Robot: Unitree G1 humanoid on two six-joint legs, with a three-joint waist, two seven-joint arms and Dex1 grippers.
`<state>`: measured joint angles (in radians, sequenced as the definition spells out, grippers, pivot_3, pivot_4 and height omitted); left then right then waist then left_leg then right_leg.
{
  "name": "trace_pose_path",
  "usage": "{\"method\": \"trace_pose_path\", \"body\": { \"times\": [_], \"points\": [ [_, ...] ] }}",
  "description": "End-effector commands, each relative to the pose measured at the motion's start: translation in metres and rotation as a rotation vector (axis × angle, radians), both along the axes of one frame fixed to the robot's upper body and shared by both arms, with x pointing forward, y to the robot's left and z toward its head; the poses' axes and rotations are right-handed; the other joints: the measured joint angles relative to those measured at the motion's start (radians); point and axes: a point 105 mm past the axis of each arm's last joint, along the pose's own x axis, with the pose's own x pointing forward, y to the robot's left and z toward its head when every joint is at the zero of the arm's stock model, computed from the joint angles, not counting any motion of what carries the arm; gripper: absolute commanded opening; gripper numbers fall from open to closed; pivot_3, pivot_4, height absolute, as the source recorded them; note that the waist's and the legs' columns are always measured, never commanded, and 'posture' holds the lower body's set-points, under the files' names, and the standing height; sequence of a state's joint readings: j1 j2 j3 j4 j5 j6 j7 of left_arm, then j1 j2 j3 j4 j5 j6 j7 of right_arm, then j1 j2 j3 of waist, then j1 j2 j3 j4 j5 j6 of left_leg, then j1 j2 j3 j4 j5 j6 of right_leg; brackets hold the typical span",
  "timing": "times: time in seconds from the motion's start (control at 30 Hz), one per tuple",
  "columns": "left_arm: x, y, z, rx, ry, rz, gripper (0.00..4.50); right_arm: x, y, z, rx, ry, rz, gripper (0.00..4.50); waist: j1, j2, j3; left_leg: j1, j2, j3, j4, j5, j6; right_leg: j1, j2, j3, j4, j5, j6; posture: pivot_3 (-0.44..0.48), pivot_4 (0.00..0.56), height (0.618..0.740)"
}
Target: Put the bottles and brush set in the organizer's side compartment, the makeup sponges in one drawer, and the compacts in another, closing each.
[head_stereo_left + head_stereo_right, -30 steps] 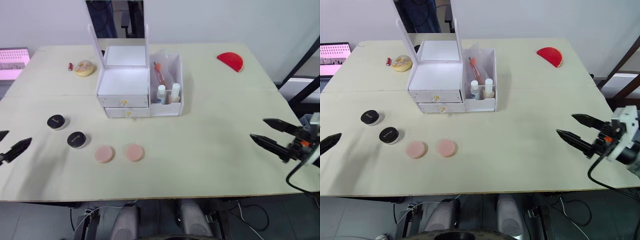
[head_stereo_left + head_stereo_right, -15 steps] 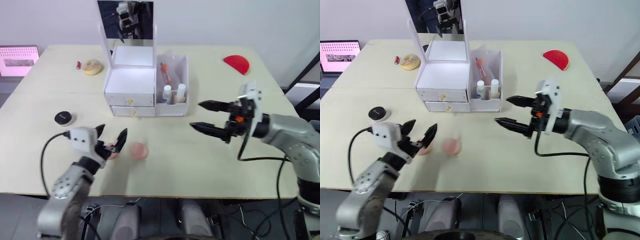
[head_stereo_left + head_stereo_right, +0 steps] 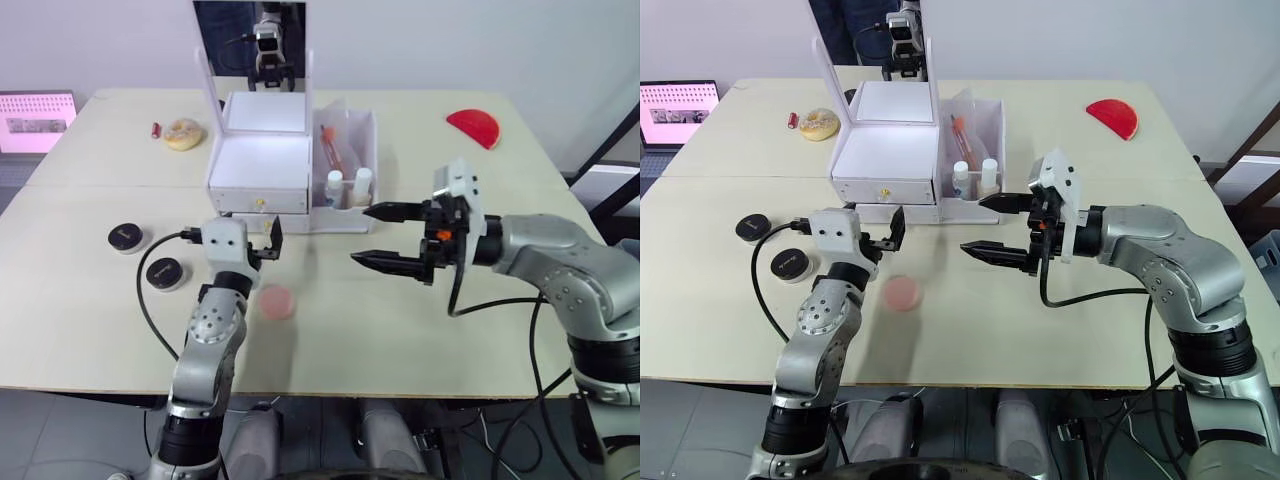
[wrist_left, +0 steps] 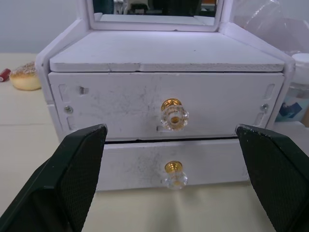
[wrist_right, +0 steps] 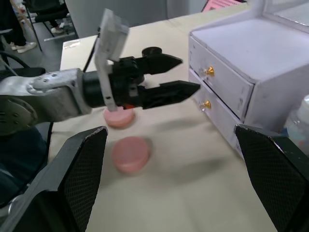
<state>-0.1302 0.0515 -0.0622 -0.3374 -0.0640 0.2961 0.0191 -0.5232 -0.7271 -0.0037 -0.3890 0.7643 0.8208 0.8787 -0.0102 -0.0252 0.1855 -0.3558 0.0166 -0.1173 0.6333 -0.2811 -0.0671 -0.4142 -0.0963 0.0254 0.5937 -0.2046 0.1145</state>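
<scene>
sponges (image 5: 130,153) on counter (image 3: 420,330) before organizer (image 3: 262,170) | left pincer (image 3: 261,240) spread, facing both shut drawers | right pincer (image 3: 378,236) spread, right of drawers | compacts (image 3: 162,272) left | bottles (image 3: 346,187), brush set (image 3: 330,148) in side compartment (image 3: 352,150)

Bottles (image 3: 347,186) in side compartment (image 3: 345,160)

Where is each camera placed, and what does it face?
Left and right eye views: on the head, looking down at the table; both arms show, left gripper and right gripper open.
Left wrist view: facing the organizer drawers between its own fingers.
Right wrist view: facing the left gripper, two makeup sponges and the drawers.
Shared: every view shows the organizer.
</scene>
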Motion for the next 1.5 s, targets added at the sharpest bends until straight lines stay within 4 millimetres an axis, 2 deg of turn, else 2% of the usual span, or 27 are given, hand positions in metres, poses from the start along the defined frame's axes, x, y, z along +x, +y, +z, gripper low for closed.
{"method": "trace_pose_path", "body": {
  "times": [0.03, 0.37, 0.57, 0.67, 0.87, 0.9, 1.17, 1.5],
  "points": [
    [0.005, -0.002, 0.018, -0.007, -0.071, -0.017, 4.5, -0.003, 0.004, 0.01, 0.031, -0.045, 0.004, 4.46, 0.001, 0.0, 0.0, 0.0, 0.0, 0.0, 0.0, 0.0, 0.0, 0.0, 0.0, 0.0, 0.0, 0.0, 0.0, 0.0, 0.15, 0.739],
    [0.01, -0.004, 0.02, -0.007, -0.082, -0.045, 4.5, 0.0, 0.005, 0.033, 0.199, -0.097, -0.017, 4.46, 0.0, 0.0, 0.0, 0.0, 0.0, 0.0, 0.0, 0.0, 0.0, 0.0, 0.0, 0.0, 0.0, 0.0, 0.0, 0.0, 0.15, 0.739],
    [0.012, -0.006, 0.02, -0.018, -0.086, -0.05, 4.5, -0.001, 0.003, 0.036, 0.226, -0.13, -0.016, 4.46, 0.0, 0.0, 0.0, 0.0, 0.0, 0.0, 0.0, 0.0, 0.0, 0.0, 0.0, 0.0, 0.0, 0.0, 0.001, 0.0, 0.15, 0.739],
    [0.013, -0.008, 0.017, -0.019, -0.083, -0.055, 3.63, 0.0, 0.003, 0.036, 0.223, -0.136, -0.019, 4.5, 0.0, 0.0, 0.0, 0.0, 0.0, 0.0, -0.001, 0.0, 0.0, 0.0, 0.0, 0.0, 0.0, 0.0, 0.001, 0.0, 0.15, 0.739],
    [0.015, -0.01, 0.014, -0.025, -0.077, -0.059, 0.5, 0.0, 0.002, 0.038, 0.216, -0.141, -0.025, 4.5, 0.0, 0.0, 0.0, 0.0, 0.0, 0.0, -0.001, 0.0, 0.0, 0.0, 0.0, 0.0, 0.0, 0.0, 0.001, 0.0, 0.15, 0.739],
    [0.015, -0.01, 0.014, -0.024, -0.077, -0.058, 0.28, 0.0, 0.002, 0.038, 0.215, -0.142, -0.025, 4.5, 0.0, 0.0, 0.0, 0.0, 0.0, 0.0, -0.001, 0.0, 0.0, 0.0, 0.0, 0.0, 0.0, 0.0, 0.001, 0.0, 0.15, 0.739],
    [0.01, -0.008, 0.013, -0.015, -0.082, -0.062, 0.29, -0.001, 0.002, 0.04, 0.213, -0.147, -0.026, 4.5, 0.0, 0.0, 0.0, 0.0, 0.0, 0.0, -0.001, 0.0, 0.0, 0.0, 0.0, 0.0, 0.0, 0.0, 0.001, 0.0, 0.15, 0.739],
    [-0.036, -0.004, 0.001, 0.054, -0.108, -0.15, 0.29, -0.002, 0.006, 0.044, 0.227, -0.151, -0.001, 4.5, -0.001, 0.001, 0.0, 0.0, 0.0, 0.0, -0.002, 0.0, 0.0, -0.001, 0.0, 0.0, 0.0, -0.001, 0.002, 0.0, 0.15, 0.739]
  ]
}}
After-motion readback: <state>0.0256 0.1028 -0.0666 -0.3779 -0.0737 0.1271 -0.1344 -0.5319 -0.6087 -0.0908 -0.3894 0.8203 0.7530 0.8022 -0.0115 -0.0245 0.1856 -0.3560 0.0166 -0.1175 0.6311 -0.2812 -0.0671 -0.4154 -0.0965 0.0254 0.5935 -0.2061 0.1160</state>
